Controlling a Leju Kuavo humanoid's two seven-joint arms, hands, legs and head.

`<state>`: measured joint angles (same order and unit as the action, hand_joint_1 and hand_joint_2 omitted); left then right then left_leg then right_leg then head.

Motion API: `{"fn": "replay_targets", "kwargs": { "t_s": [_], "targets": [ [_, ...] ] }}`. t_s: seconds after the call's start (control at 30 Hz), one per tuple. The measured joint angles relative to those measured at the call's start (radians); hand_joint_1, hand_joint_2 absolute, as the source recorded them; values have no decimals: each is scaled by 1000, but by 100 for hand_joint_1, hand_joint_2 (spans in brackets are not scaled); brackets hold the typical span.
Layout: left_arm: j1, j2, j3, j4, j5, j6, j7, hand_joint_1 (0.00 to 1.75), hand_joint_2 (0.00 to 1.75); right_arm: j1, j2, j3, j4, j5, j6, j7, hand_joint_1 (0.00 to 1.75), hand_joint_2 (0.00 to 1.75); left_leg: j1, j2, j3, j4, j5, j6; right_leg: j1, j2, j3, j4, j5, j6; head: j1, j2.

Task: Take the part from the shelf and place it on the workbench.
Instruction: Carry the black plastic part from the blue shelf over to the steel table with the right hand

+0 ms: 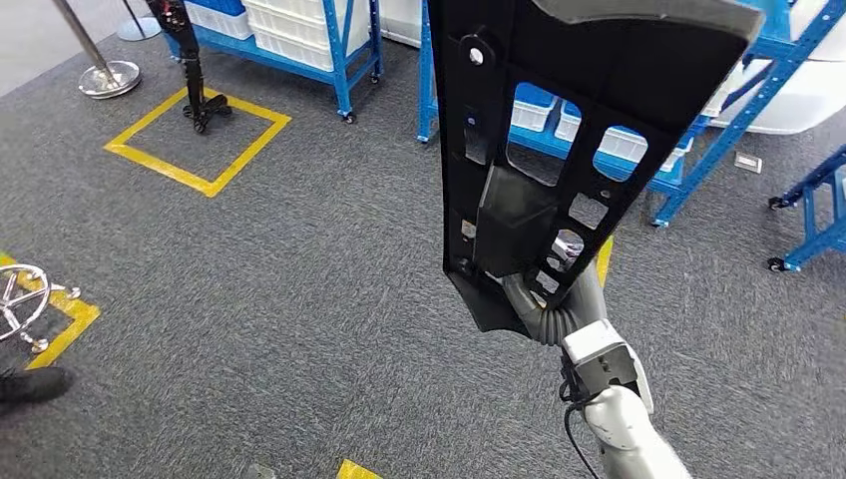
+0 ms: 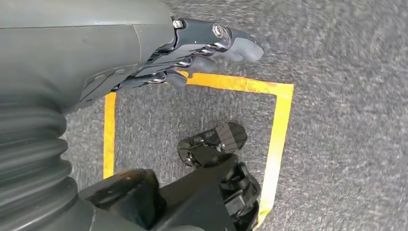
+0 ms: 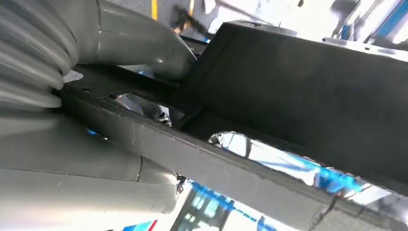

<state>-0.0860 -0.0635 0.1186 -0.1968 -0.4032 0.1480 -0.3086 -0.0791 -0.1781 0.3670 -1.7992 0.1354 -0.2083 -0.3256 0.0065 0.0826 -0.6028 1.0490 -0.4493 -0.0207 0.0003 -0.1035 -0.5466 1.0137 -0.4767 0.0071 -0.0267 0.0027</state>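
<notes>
Right now, from the head view, you see the right hand [image 1: 551,299] raised in front of the camera, holding the part [image 1: 559,140], a long black plastic panel with cut-out openings and a pale grey strip along its top edge. The panel stands nearly upright, tilted a little to the right, and the hand grips its lower end from behind; its fingers are mostly hidden by the plastic. Behind it you can make out blue shelf racks [image 1: 344,50] with white bins [image 1: 299,30], and grey carpet [image 1: 299,299] marked by a yellow taped square [image 1: 198,135] with a black stand [image 1: 195,70] inside it. At the left edge a chrome wheeled base [image 1: 20,299] sits on another yellow tape corner, with a dark shoe [image 1: 30,384] just below it.

Next, in the left wrist view, you see the left hand [image 2: 192,53] hanging over the carpet with nothing in it. Its dark fingers [image 2: 226,41] lie close together, slightly curled, with only air under them. Below it a yellow tape outline [image 2: 279,125] runs on the floor.

Finally, in the right wrist view, you look along the black panel [image 3: 298,91] at close range. The thick grey thumb [image 3: 144,43] presses on one face of it and the grey palm cover lies under a rib, so the panel is clamped between them. Blue shelving shows through the openings, blurred.
</notes>
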Motion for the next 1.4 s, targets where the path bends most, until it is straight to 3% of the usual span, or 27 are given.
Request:
{"fn": "replay_targets", "kwargs": {
  "t_s": [0.07, 0.1, 0.13, 0.17, 0.2, 0.23, 0.3, 0.37, 0.4, 0.47, 0.5, 0.53, 0.6, 0.63, 0.67, 0.73, 0.8, 0.9, 0.97, 1.03, 1.1, 1.13, 1.2, 1.23, 1.3, 1.33, 1.4],
  "targets": [
    [-2, 0, 0, 0, 0, 0, -1, 0, 175, -1, 0, 0, 0, 2, 0, -1, 175, 175, -5, -5, -1, -12, -3, 10, 8, -15, -1, 1, -2, 5, 3, 0],
    [-2, 0, 1, 0, 0, 0, -2, 0, 175, 0, 0, 0, -1, 3, 0, -2, 175, 175, -4, -22, -4, -15, 1, 18, 7, -23, -2, 1, -4, 9, 5, 0],
    [-2, 1, 2, 0, 0, -1, -4, 0, 175, 3, -1, 0, -3, 5, 1, -5, 175, 175, -3, -47, -9, -18, 7, 28, 4, 2, -21, 43, -28, 11, 8, 0],
    [-1, 2, 2, 0, -2, -4, -8, 0, 175, 12, -1, 1, -5, 9, 2, -11, 175, 175, -1, -81, -13, -20, 14, 37, 0, 32, -58, 119, -59, 15, 9, 0],
    [0, 3, 3, -1, -5, -8, -12, 0, 175, 21, 3, 7, -6, 15, 5, -20, 175, 175, 2, -127, -18, -23, 22, 42, -8, 82, -59, 122, -63, 26, 11, 0],
    [0, 6, 4, -1, -8, -11, -15, 0, 175, 29, 9, 14, -7, 21, 8, -27, 175, 175, 2, -166, -23, -22, 28, 41, -14, 135, -59, 123, -64, 31, 12, 0],
    [1, 10, 5, -1, -14, -14, -16, 0, 175, 35, 22, 30, -6, 30, 11, -36, 175, 175, 2, -216, -31, -23, 38, 26, -19, 166, -4, 8, -13, 39, 11, 0],
    [3, 15, 7, -1, -15, -14, -15, 0, 175, 33, 31, 39, -5, 31, 11, -36, 175, 175, 4, -233, -37, -28, 47, 12, -16, 146, -2, 5, -5, 24, 11, 0],
    [5, 18, 8, 0, -15, -14, -14, 0, 175, 32, 35, 43, -4, 32, 11, -36, 175, 175, 4, -225, -41, -25, 45, 6, -17, 135, -1, 2, -1, 16, 10, 0],
    [6, 22, 9, -1, -15, -14, -12, 0, 175, 30, 45, 52, -3, 36, 13, -37, 175, 175, 1, -169, -68, 32, 6, -2, -21, 110, 0, -5, 5, 0, 4, 0],
    [4, 22, 9, -1, -15, -14, -11, 0, 175, 30, 49, 55, -2, 37, 14, -38, 175, 175, 0, -131, -93, 92, -29, -4, -19, 97, 0, -5, 6, -4, 1, 0],
    [2, 22, 9, -1, -15, -14, -11, 0, 175, 30, 52, 58, 1, 38, 15, -38, 175, 175, 0, -107, -124, 162, -64, -7, -17, 82, 0, -5, 5, -7, -1, 0],
    [0, 22, 10, -1, -15, -14, -9, 0, 175, 29, 57, 66, 7, 39, 17, -38, 175, 175, 4, -90, -161, 256, -98, -11, -13, 52, -1, -5, 4, -7, -2, 0],
    [0, 23, 10, -1, -14, -14, -9, 0, 175, 28, 62, 70, 11, 40, 17, -38, 175, 175, 6, -86, -152, 250, -89, -12, -13, 37, -1, -4, 4, -7, -2, 0],
    [1, 25, 12, -1, -13, -14, -8, 0, 175, 25, 67, 75, 14, 42, 18, -38, 175, 175, 7, -78, -121, 203, -64, -13, -13, 24, 0, -4, 4, -7, -2, 0],
    [-1, 31, 19, -1, -8, -17, -8, 0, 175, 13, 81, 85, 22, 46, 20, -35, 175, 175, 5, -40, -39, 61, -12, -12, -9, 0, 2, -1, 1, -3, -2, 0],
    [-3, 35, 24, -2, -4, -22, -8, 0, 175, -3, 93, 95, 31, 51, 21, -31, 175, 175, -2, -21, -1, -13, 7, -3, -2, -18, 3, 1, -2, 4, 0, 0],
    [-1, 42, 27, -3, -3, -27, -9, 0, 175, -23, 108, 104, 42, 54, 21, -28, 175, 175, -6, -57, -9, -21, 13, 18, -2, -39, 3, 0, -6, 17, 3, 0],
    [-1, 47, 27, -3, -2, -28, -9, 0, 175, -30, 113, 107, 48, 54, 21, -28, 175, 175, 0, -82, -11, -26, 22, 31, -6, 7, -19, 48, -36, 20, 4, 0],
    [-4, 49, 27, -4, -2, -29, -9, 0, 175, -33, 115, 108, 53, 54, 21, -28, 175, 175, 2, -109, -18, -26, 28, 41, -9, 74, -80, 177, -94, 12, 6, 0],
    [-3, 49, 27, -4, -2, -29, -9, 0, 175, -33, 115, 109, 60, 54, 21, -28, 175, 175, -1, -140, -24, -26, 33, 46, -7, 97, -138, 291, -130, 10, 7, 0],
    [-2, 49, 27, -4, -2, -29, -9, 0, 175, -33, 115, 110, 64, 54, 21, -28, 175, 175, -3, -156, -26, -26, 35, 48, -6, 101, -143, 295, -125, 13, 7, 0],
    [0, 49, 27, -4, -2, -29, -9, 0, 175, -34, 115, 111, 68, 54, 21, -28, 175, 175, -5, -188, -27, -26, 40, 47, -2, 118, -92, 188, -75, 20, 7, 0],
    [0, 49, 27, -4, -2, -29, -9, 0, 175, -35, 115, 112, 69, 54, 21, -28, 175, 175, -5, -202, -28, -26, 43, 45, 0, 143, -56, 111, -47, 19, 7, 0],
    [-1, 47, 27, -4, -1, -29, -9, 0, 175, -39, 115, 114, 70, 54, 21, -28, 175, 175, -6, -226, -33, -26, 49, 38, 5, 180, -8, 12, -11, 11, 7, 0],
    [0, 47, 27, -4, -1, -29, -10, 0, 175, -41, 116, 115, 70, 53, 21, -28, 175, 175, -5, -237, -36, -27, 52, 33, 7, 185, -1, -1, -6, 5, 6, 0],
    [5, 48, 28, -4, -2, -29, -9, 0, 175, -43, 117, 116, 73, 53, 21, -28, 175, 175, -4, -247, -44, -27, 58, 22, 7, 160, 4, -5, 2, -6, 6, 0]
  ]
}}
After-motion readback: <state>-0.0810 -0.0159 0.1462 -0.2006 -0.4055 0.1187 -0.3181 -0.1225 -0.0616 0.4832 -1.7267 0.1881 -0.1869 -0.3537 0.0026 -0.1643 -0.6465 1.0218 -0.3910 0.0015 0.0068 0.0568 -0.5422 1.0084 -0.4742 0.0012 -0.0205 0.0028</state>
